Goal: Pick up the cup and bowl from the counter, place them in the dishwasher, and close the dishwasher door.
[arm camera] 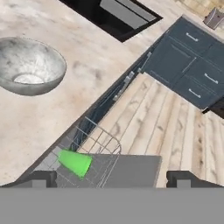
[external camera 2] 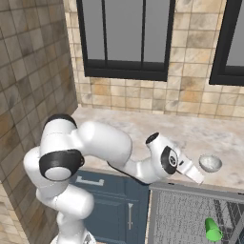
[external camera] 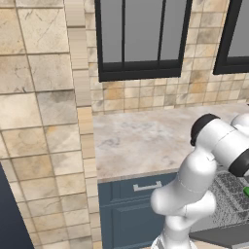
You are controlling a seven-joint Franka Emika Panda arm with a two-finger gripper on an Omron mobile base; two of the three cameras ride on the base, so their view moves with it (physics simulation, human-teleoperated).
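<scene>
The bowl point(arm camera: 29, 65) looks like thin, rigid grey metal or glazed ware, light but slick and rounded, so you'd do best pinching its rim with one finger inside and one outside rather than squeezing the belly. It sits on the bench point(arm camera: 87, 57) at the upper left of the hand view, apart from and off to the side of the jaws, which stand wide open and empty at the bottom edge. The green cup point(arm camera: 75, 162) already lies in the dishwasher point(external camera 2: 190, 214) rack, just above the left fingertip point(arm camera: 39, 179).
</scene>
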